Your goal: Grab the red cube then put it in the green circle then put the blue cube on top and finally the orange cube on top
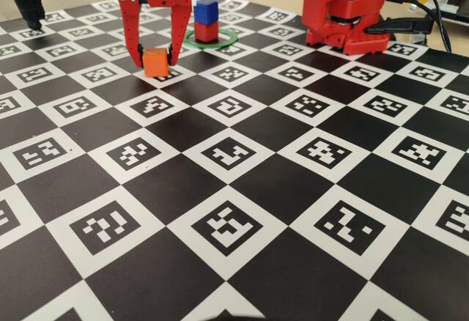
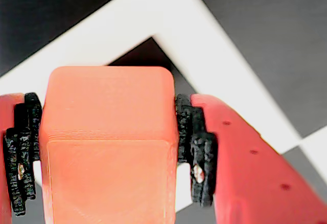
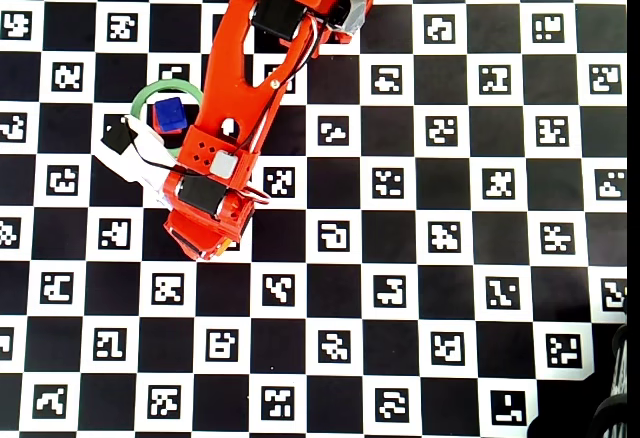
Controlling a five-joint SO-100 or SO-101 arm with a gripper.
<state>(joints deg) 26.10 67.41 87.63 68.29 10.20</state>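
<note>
- While the red two-finger gripper point(image 1: 155, 63) stands fingertips-down on the checkerboard marker bench point(image 1: 242, 211), its jaws sit on either side of the small matte bright orange cube point(image 1: 154, 62), which rests on the bench surface.
- In the wrist view, the black ribbed finger pads point(image 2: 196, 147) press against both side faces of the orange cube point(image 2: 107, 147); the gripper point(image 2: 107, 152) is closed on that cube.
- The thin flat green ring point(image 1: 227, 39) lies near the far edge of the bench in the fixed view, just beyond and to the right of the gripper.
- The small matte deep-red cube point(image 1: 207, 31) stands inside the ring, with the small matte royal-blue cube point(image 1: 207, 11) stacked squarely on top.
- In the overhead view, the red arm point(image 3: 240, 88) runs just beside the ring point(image 3: 150, 95) and covers part of its rim; the blue cube point(image 3: 169, 114) shows there, with edges of the red one visible beneath it.
- The arm's red base point(image 1: 344, 13) stands at the far right of the bench in the fixed view.
- The near half of the bench and its right side are open in the overhead view.
</note>
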